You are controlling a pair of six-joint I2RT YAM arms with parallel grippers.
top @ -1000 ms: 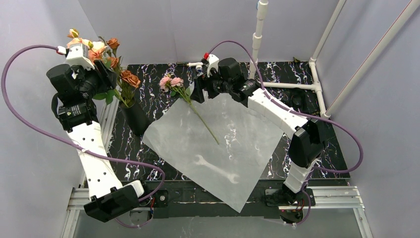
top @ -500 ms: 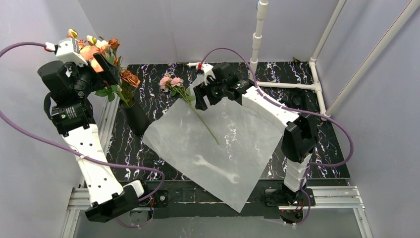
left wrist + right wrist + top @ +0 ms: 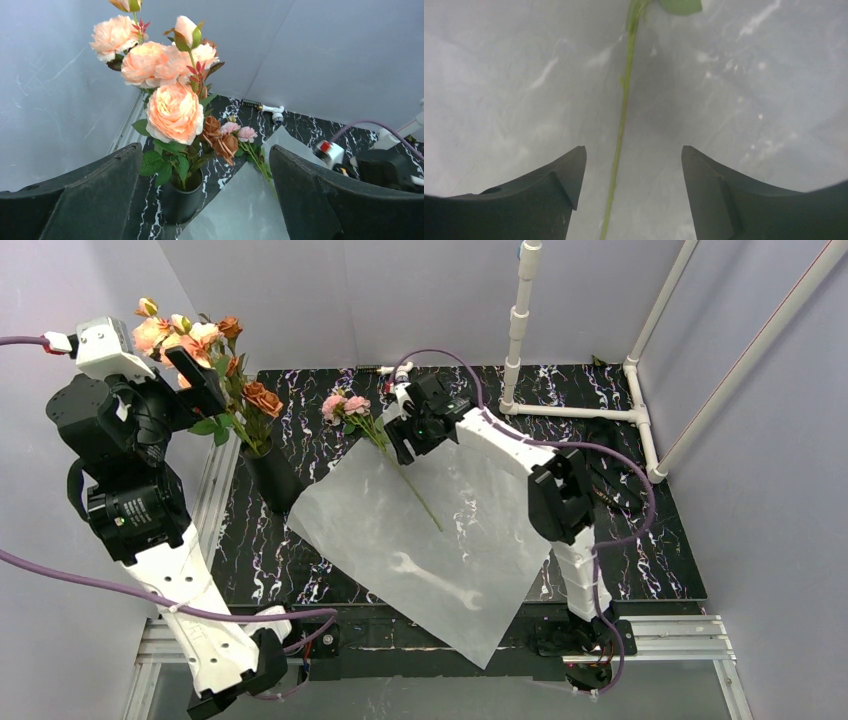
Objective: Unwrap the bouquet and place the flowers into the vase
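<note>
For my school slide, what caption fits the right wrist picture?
The open right gripper lines up over a thin green flower stem lying on white wrapping paper.

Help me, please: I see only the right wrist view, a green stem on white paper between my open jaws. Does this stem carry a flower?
Observer: Yes, the stem ends in pink roses, lying just past the paper's far edge.
Operator: Where is the vase?
Observer: The black vase stands left of the paper, already holding peach and rust flowers.
Operator: Is the left arm near it?
Observer: The left gripper hangs open and empty, up beside the flower heads.
</note>
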